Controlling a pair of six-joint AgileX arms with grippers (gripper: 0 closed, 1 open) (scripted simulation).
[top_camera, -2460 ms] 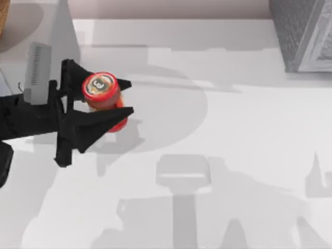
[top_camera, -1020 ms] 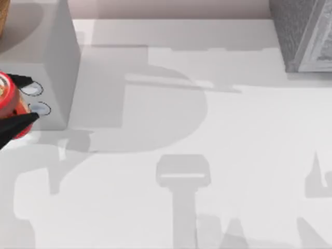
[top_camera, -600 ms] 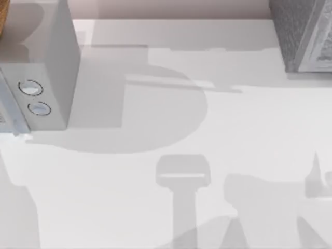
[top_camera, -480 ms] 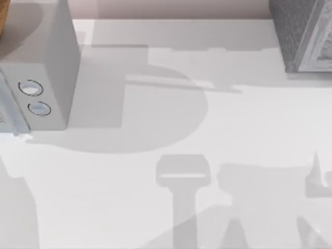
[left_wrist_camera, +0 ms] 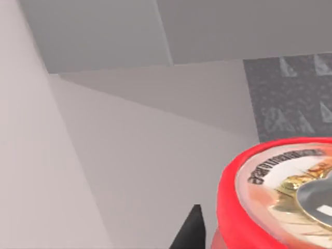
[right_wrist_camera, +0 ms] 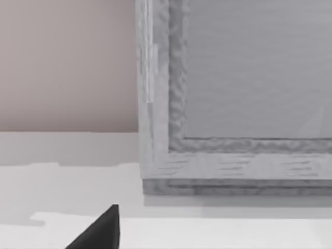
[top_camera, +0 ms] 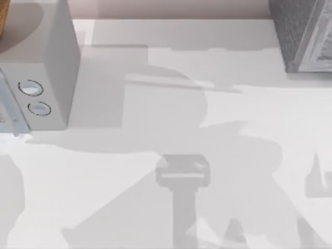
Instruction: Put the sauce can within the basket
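We are looking down on a table (top_camera: 218, 119) that is now bare of arm and can alike: 2.5 seconds back our left gripper was clamping the sauce can near the table's left side, a second ago both were sliding out past the left edge, and since then they are gone from the top view. What is changing on the tabletop now is the shadow, a broad dark shape spreading across the middle where half a second ago it was lying lower and to the right.

At the top view's left, the grey box with two round dials (top_camera: 39, 78) is sitting where it was, and the grey textured block (top_camera: 303, 33) is sitting at the far right corner as before.

From the left wrist view we are seeing the sauce can (left_wrist_camera: 275, 197) close up, its red rim and printed silvery top facing the camera. One dark fingertip (left_wrist_camera: 191, 232) of our left gripper is showing just beside the can's red side; whether it is touching we cannot tell, nor how wide the jaws are standing.

In the right wrist view, one dark fingertip (right_wrist_camera: 101, 231) of our right gripper is poking in low, with the textured block (right_wrist_camera: 233, 104) beyond it; how its jaws are standing we cannot tell.
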